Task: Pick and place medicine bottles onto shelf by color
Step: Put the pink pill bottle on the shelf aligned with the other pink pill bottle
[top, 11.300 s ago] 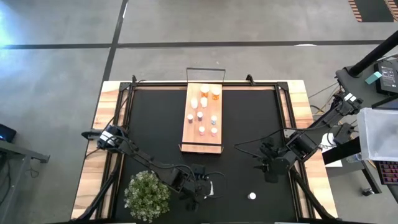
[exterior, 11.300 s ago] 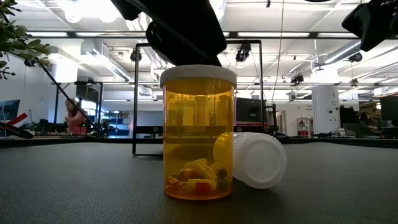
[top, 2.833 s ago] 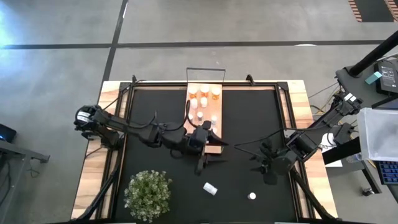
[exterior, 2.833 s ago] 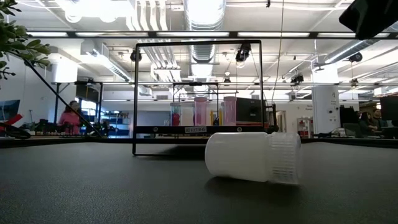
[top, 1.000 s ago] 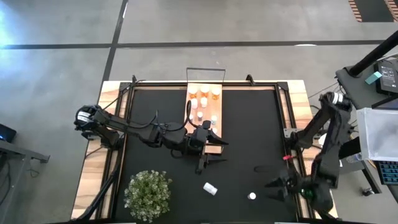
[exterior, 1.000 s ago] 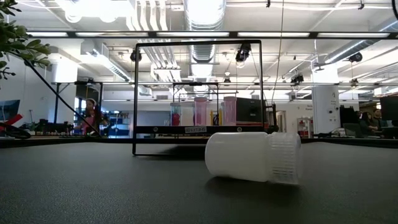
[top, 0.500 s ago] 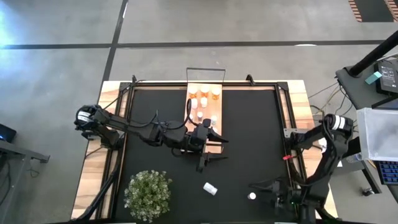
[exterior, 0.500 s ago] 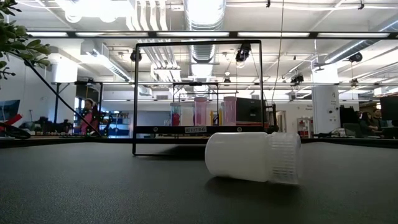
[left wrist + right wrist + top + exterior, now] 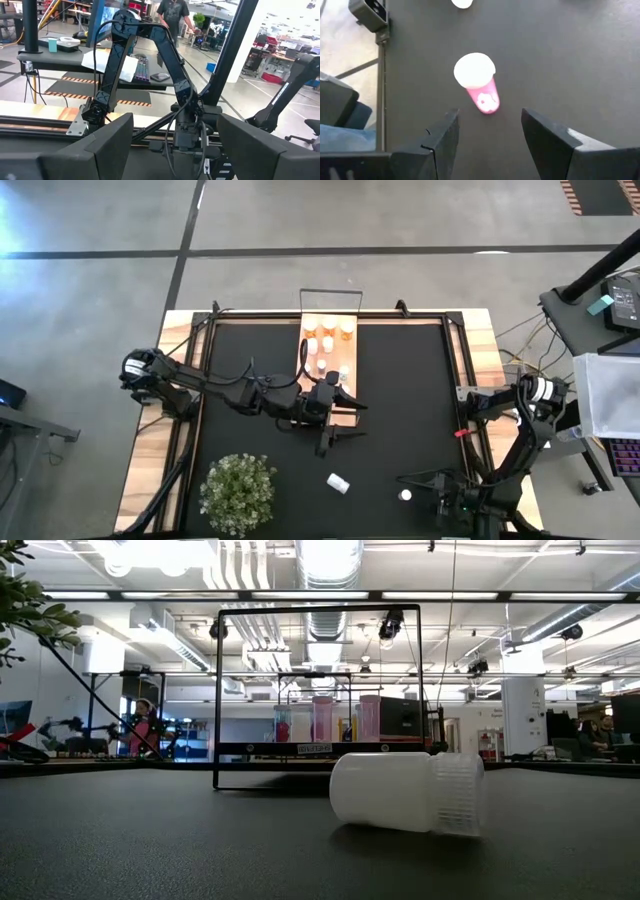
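1. Right gripper [image 9: 487,132] moving over the black mat [image 9: 400,380], well off the near-right corner of the shelf [image 9: 325,370]. Fingers spread with nothing between them, closing in on the pink bottle [image 9: 480,82]. Reads as pre-grasp alignment for an angled pick.
2. Pink bottle standing upright on the mat, white cap up, long axis vertical. In the high view only the white cap [image 9: 405,495] shows. Body leans in the right wrist view, probably just camera perspective.
3. White bottle [image 9: 338,483] toppled on its side on the mat, off the shelf's near end, between the potted plant [image 9: 238,492] and the pink bottle. Long axis flat on the mat, ribbed cap [image 9: 456,794] toward the right of the low view. Likely needs a side-on or reoriented grasp; roll risk if nudged.
4. Left gripper [image 9: 345,420] just off the shelf's near end, jaws wide and empty. Looks like a parked pose after a drop-off.
5. Shelf already carrying amber bottles [image 9: 328,330] at its far end, white and pale ones nearer. Exact color rows too small to confirm.
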`<state>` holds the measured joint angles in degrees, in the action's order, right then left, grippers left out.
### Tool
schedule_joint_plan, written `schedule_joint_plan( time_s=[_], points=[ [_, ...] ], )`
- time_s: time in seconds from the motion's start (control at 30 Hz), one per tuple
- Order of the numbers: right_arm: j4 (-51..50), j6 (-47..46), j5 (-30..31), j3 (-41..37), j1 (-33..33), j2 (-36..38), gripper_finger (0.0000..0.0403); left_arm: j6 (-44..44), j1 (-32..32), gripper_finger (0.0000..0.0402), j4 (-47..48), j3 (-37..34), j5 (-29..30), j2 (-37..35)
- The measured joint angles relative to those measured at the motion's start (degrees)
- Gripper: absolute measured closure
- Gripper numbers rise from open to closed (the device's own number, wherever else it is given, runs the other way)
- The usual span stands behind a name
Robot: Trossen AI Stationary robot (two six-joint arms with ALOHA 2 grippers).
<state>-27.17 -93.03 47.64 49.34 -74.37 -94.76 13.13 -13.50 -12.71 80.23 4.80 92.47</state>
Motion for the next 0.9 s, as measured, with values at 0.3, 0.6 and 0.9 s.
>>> schedule_joint_plan(
  time_s=[0.3,0.6,0.9],
  points=[
    [4.7,2.9,0.3,0.2,1.7,-3.7,0.02,0.0,0.0,0.013,-0.2,0.0,0.0,0.0],
    [8.2,3.3,5.0,0.0,2.1,-6.8,0.02,0.0,0.0,0.013,0.0,-0.1,0.0,0.0],
    [9.8,4.1,8.1,0.0,2.8,-7.9,0.02,0.0,0.0,0.013,0.2,-0.1,0.0,0.0]
  ],
)
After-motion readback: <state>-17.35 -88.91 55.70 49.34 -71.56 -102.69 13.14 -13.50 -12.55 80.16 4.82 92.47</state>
